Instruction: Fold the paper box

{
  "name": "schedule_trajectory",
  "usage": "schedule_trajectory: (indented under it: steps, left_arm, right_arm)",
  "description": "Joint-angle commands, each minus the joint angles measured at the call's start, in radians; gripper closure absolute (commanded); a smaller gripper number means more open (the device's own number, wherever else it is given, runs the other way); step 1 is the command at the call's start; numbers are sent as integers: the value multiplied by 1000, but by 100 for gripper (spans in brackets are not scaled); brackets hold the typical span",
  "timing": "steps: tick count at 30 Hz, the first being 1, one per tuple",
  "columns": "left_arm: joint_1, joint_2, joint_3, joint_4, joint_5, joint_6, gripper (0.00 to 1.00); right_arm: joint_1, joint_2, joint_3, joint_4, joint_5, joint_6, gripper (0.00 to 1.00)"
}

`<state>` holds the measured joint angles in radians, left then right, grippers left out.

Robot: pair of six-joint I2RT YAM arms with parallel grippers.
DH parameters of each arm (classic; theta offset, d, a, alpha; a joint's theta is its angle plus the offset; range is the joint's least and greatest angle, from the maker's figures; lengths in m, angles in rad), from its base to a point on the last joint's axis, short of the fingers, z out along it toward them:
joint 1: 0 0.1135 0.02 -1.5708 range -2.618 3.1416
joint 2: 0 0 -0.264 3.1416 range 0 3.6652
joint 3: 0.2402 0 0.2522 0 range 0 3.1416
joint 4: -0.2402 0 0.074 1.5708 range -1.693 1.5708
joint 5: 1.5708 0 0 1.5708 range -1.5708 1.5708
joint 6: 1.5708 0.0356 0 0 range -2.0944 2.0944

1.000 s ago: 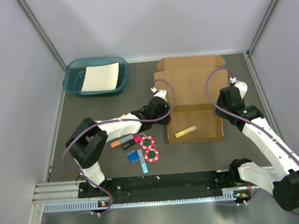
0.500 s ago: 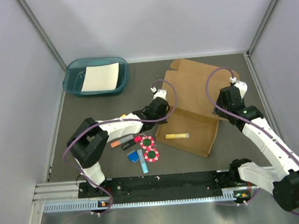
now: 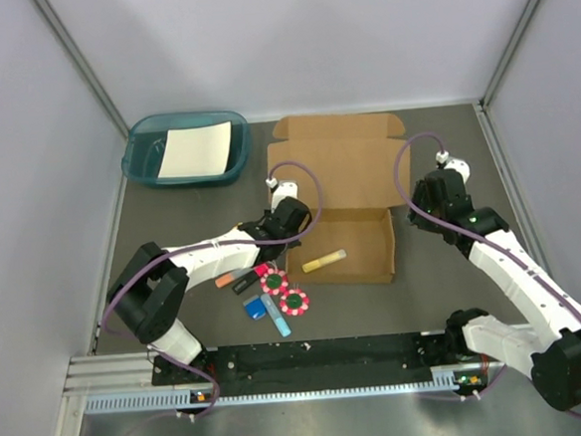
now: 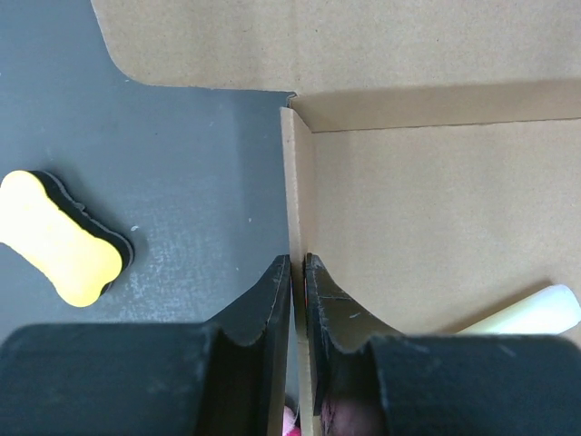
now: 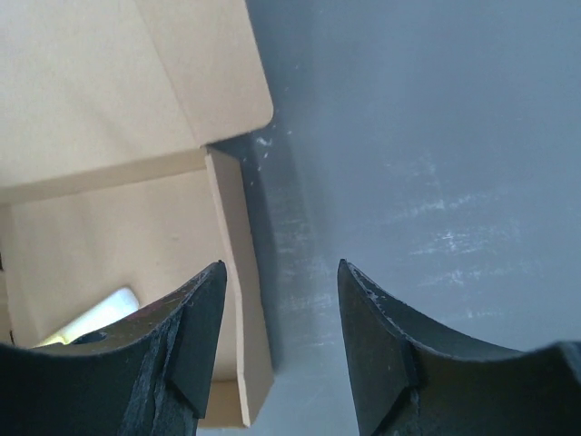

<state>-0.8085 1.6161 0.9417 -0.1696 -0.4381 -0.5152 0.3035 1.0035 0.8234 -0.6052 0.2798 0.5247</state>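
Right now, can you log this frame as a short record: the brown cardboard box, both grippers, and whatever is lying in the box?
box: brown corrugated cardboard box, side walls raised, far panel lying flat
left: left gripper shut on the left wall
right: right gripper open by the right wall, holding nothing
inside box: yellow marker, lying flat

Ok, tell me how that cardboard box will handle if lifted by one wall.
The paper box looks light and fairly stiff: thin corrugated sheet, side walls standing. It would probably hinge at its creases rather than lift flat. The yellow marker inside would likely roll.
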Motion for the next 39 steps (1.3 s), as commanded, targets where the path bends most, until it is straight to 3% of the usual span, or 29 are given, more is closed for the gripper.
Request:
schedule_trajectory:
  steps: [1,14,26,31,32,37,39]
  left_arm:
    - [22,-32,-27,-25,-51,-48,84]
    - [35,-19,-14,21,-16,-42,84]
    - [34,-27,-30,58,44,-65,84]
    - [35,-44,-32,51,36,-68,84]
    - [35,-51,-32,38,23,-68,83]
    - [45,-128,-27,-11,-42,-65,50]
    - [49,-151,-18,-34,-69,-57,46]
  right_arm:
    - [42,18,-26,64,-64,-23,47]
    - [158,220,-43,229,-76,15,55]
    - [204,322,-49,286,-80,40,72]
    - [217,331,-35,277,-77,44,70]
    - [217,316,-29,272,-64,43,65]
    - [217,253,3,216,-8,24,52]
    - [217,225,19,197,5,18,50]
